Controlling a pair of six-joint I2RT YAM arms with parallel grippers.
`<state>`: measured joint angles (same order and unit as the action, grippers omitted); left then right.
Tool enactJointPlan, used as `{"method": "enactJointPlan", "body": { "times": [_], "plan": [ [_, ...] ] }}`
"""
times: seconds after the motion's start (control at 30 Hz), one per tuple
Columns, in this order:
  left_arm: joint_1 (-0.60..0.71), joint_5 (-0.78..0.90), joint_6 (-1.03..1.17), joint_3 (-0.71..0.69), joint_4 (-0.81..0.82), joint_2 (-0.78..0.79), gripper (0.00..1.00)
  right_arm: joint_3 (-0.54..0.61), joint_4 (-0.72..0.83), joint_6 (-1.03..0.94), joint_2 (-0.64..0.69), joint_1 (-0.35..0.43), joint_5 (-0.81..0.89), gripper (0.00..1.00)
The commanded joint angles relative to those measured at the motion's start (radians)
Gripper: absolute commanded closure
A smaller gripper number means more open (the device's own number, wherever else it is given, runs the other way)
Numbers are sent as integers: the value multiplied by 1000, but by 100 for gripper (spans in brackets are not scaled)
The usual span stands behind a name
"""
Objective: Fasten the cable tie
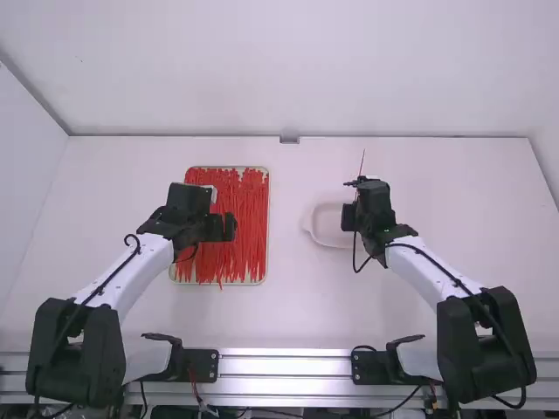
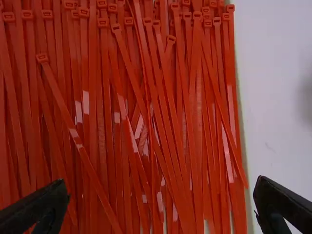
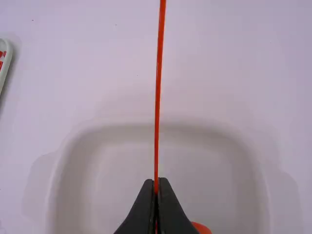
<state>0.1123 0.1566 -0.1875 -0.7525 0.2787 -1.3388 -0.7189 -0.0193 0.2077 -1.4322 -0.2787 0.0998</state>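
The right gripper [image 1: 361, 185] sits right of centre in the high view, above a shallow white dish [image 1: 321, 229] that rests on the white table [image 1: 454, 192]. Its two fingers are pressed together on a single orange-red cable tie [image 3: 157, 92]. In the right wrist view the strap rises straight from between the fingertips [image 3: 148, 204] and runs up the middle of the frame, over the dish's far rim [image 3: 161, 124] and over the bare table past it, leaving through the top edge. In the high view the same tie shows as a thin dark line [image 1: 363, 164] pointing up the picture from the gripper's tip; its head cannot be made out in either view. A small orange patch shows at the bottom edge of the right wrist view, just right of the fingers, too cropped to identify. Left of centre in the high view, a flat tray [image 1: 244, 283] carries a dense layer of loose ties [image 1: 249, 218] of the same colour, lying roughly parallel up and down the picture. The left gripper [image 1: 225, 227] hangs over the middle of this tray. In the left wrist view its fingers [image 2: 36, 209] stand wide apart at the bottom corners, holding nothing. The loose ties [image 2: 126, 107] lie beneath and between them, their square heads lined up near the top edge, and a strip of table shows along the right side.
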Motion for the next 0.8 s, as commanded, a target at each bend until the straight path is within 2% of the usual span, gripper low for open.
{"method": "enactJointPlan", "body": {
  "times": [0.0,0.37,0.4,0.43,0.47,0.77],
  "plan": [
    [0,8,-3,8,5,0,1,-21,0,0,-2,-3,3,100],
    [0,8,-3,8,5,0,1,-21,1,1,-2,-3,2,99],
    [0,8,-3,8,5,0,1,-21,2,0,-2,-3,3,90],
    [0,8,-3,8,4,0,1,-21,2,1,-2,-3,2,66],
    [0,8,-3,8,4,0,1,-21,2,1,-2,-3,3,1],
    [0,8,1,8,5,0,1,-21,1,1,-2,-3,3,1]
  ]
}}
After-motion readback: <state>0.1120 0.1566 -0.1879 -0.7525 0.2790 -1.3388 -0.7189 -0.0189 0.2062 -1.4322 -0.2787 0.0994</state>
